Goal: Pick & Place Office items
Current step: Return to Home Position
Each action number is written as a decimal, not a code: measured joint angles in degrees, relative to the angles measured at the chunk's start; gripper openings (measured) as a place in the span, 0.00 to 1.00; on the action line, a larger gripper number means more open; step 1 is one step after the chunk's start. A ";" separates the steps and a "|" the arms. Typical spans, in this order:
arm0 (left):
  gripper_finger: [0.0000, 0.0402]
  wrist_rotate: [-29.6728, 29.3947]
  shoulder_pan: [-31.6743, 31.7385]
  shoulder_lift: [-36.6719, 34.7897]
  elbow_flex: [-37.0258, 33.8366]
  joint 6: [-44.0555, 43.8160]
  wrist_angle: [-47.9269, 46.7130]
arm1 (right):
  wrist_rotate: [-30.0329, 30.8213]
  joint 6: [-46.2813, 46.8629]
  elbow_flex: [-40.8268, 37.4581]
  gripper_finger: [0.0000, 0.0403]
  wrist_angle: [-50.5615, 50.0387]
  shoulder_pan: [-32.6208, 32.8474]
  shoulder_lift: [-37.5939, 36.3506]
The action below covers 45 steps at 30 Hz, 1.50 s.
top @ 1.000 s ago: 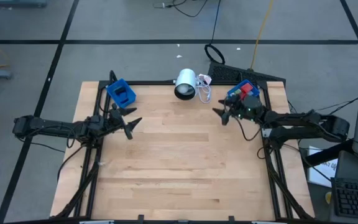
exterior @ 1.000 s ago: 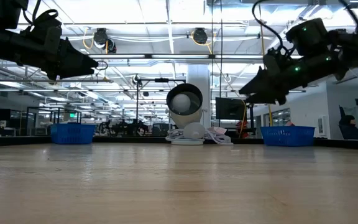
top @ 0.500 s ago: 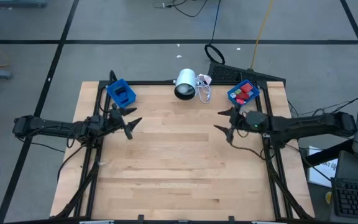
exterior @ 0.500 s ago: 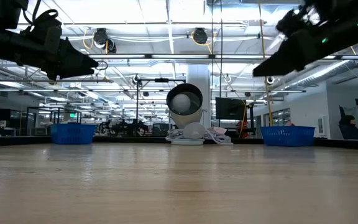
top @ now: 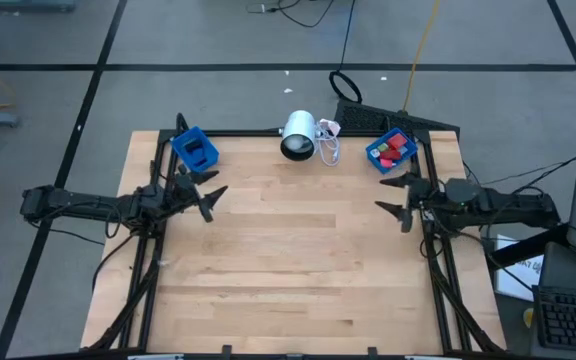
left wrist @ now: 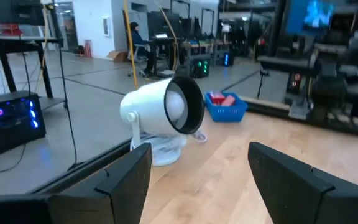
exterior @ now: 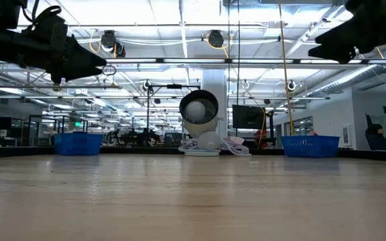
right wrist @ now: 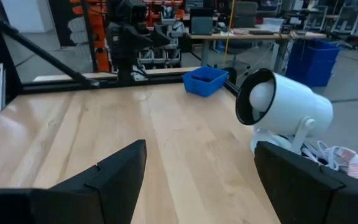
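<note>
The right pincer (top: pixel 397 200) and the left pincer (top: pixel 213 198) hang empty, fingers spread, above the tabletop (top: pixel 288 260). The office items (top: pixel 396 147), red ones showing, lie in the right blue bin (top: pixel 375 154), near the right pincer on its far-edge side and well apart from the left pincer. No grasp seems needed.

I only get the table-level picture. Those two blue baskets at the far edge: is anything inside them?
Observer: Yes. From above, the right blue bin holds red pieces.
Visitor: And the other one?
Observer: The left blue bin holds a dark item. I cannot tell what it is.
Visitor: Are those black hands up top carrying something?
Observer: No. The wrist cameras show the left hand and the right hand both open, with nothing between their fingers.
</note>
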 joint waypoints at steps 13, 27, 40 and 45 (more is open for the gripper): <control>0.68 9.84 -1.86 -8.76 -0.02 0.61 -8.58 | -6.19 0.29 -1.06 0.72 -4.33 -0.02 -10.58; 0.68 16.97 -2.27 -26.25 0.50 -1.32 -26.93 | -12.00 -1.50 -13.39 0.72 10.53 -0.02 -10.63; 0.68 17.66 -2.38 -26.27 0.07 -2.53 -27.30 | -11.99 -4.67 -22.13 0.72 21.13 -0.02 -10.64; 0.68 17.69 -2.36 -26.27 0.07 -1.91 -27.78 | -12.01 -4.97 -22.56 0.72 19.21 -0.02 -10.43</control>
